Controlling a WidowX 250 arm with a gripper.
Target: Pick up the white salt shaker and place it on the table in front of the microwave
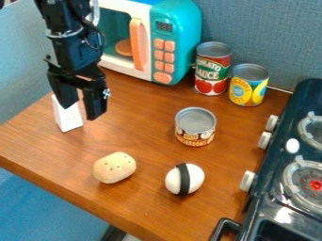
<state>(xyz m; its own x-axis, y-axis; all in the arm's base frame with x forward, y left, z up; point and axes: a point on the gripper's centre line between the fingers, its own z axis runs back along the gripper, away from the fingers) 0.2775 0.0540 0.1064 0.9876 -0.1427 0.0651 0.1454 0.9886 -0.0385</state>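
The white block [68, 120] stands upright near the left edge of the worktop [144, 202], partly behind the gripper [80, 112], whose fingers are parted and grasp nothing; contact cannot be determined. A tan potato-shaped toy [114, 167] and a black-banded white toy [194, 179] lie toward the front edge, a short can [195, 128] behind them. Two cans [213, 70] and a toy microwave [165, 47] stand along the back edge.
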